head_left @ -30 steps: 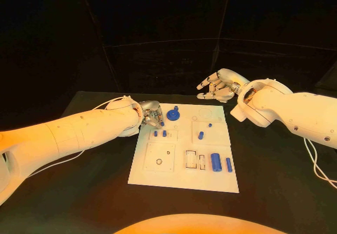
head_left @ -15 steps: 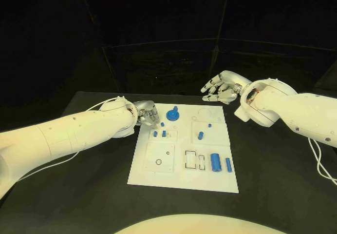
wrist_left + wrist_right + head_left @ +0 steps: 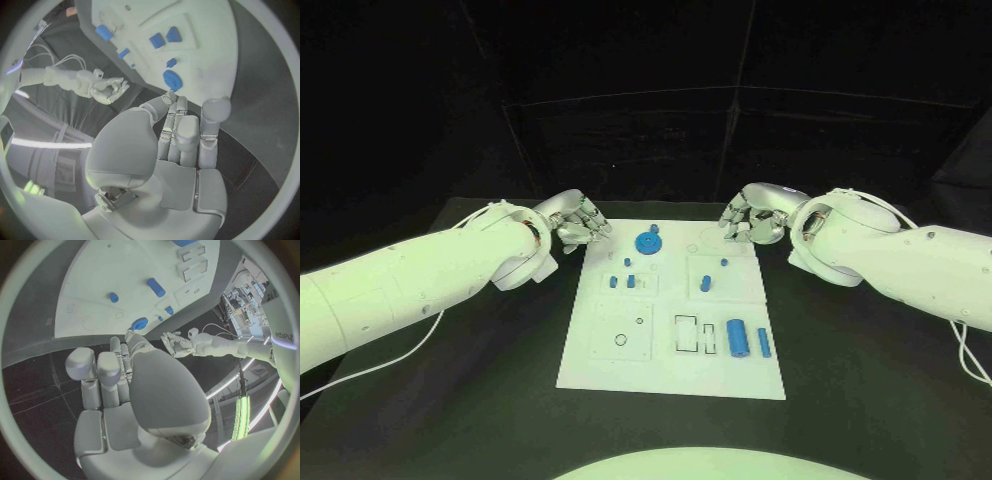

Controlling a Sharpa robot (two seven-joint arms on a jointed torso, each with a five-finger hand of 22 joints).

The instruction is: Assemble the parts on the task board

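Observation:
The white task board (image 3: 661,370) lies mid-table. On its far part stands a round blue gear (image 3: 648,242), with several small blue pieces (image 3: 627,282) nearer me. A short blue peg (image 3: 708,279) is in the middle-right panel. Two blue cylinders (image 3: 737,337) lie at the near right. My left hand (image 3: 577,222) hovers just off the board's far left corner, fingers apart and holding nothing. My right hand (image 3: 751,215) hangs at the far right corner, also holding nothing. The left wrist view shows the fingers (image 3: 181,125) just short of the gear (image 3: 172,80).
Black table (image 3: 473,400) surrounds the board on all sides. Thin white cables (image 3: 387,355) trail along the left arm and along the right arm (image 3: 966,350) at the table's right edge.
My left hand has drawn back from over the board's far left part to just beside its corner. My right hand has come down toward the board's far right corner.

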